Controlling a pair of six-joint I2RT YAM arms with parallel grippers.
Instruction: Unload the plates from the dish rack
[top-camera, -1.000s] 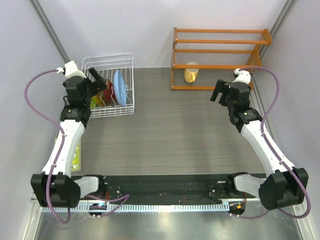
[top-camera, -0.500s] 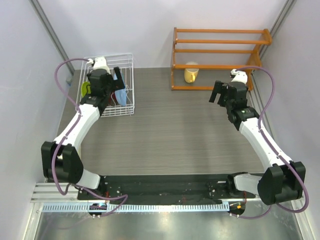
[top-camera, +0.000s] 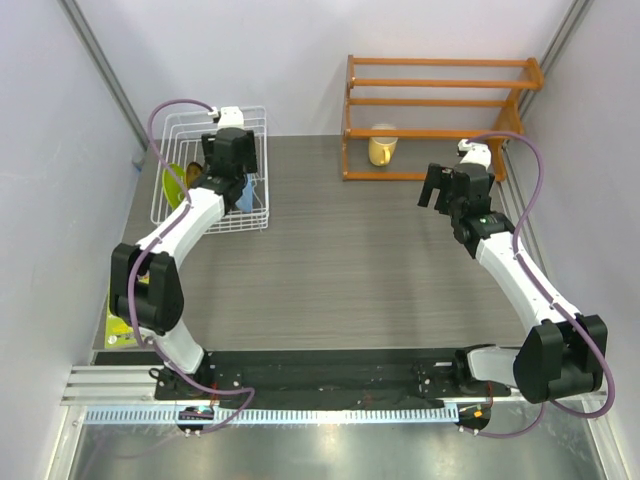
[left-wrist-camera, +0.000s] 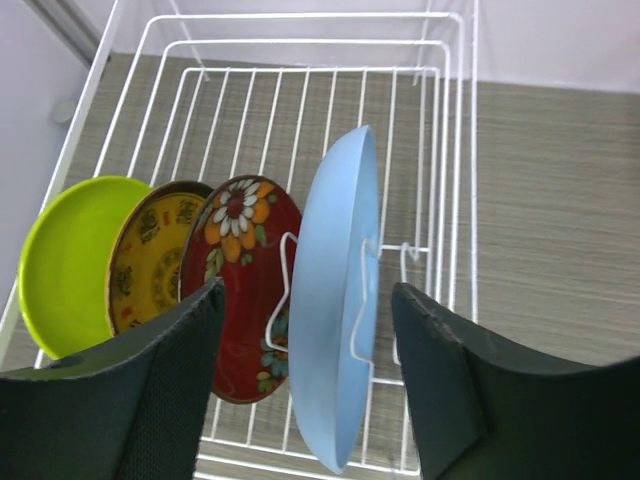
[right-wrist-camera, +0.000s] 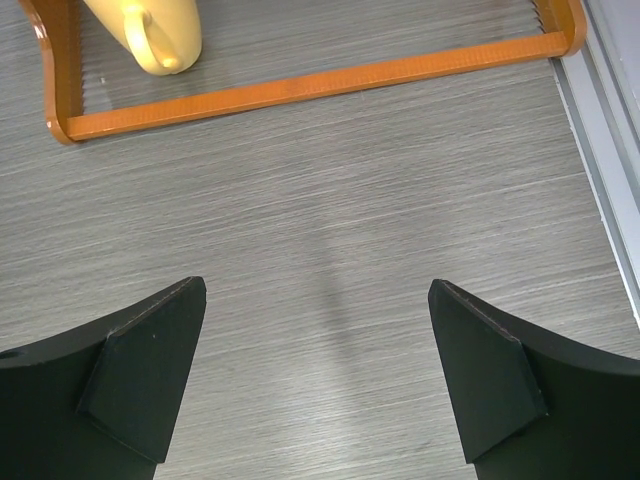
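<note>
Inside, the dish rack (left-wrist-camera: 440, 150) held four plates (left-wrist-camera: 240, 290) — the left gripper (left-wrist-camera: 310, 300), fingers apart, had swung over the light blue plate (left-wrist-camera: 335, 250).

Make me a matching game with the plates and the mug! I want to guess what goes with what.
Things:
1. blue plate
2. red plate
3. green plate
4. mug

Clues:
a. has flowers on it
b. sits in the orange shelf
c. biggest plate
d. farthest from the blue plate in the row

Pairs: 1-c, 2-a, 3-d, 4-b
</note>
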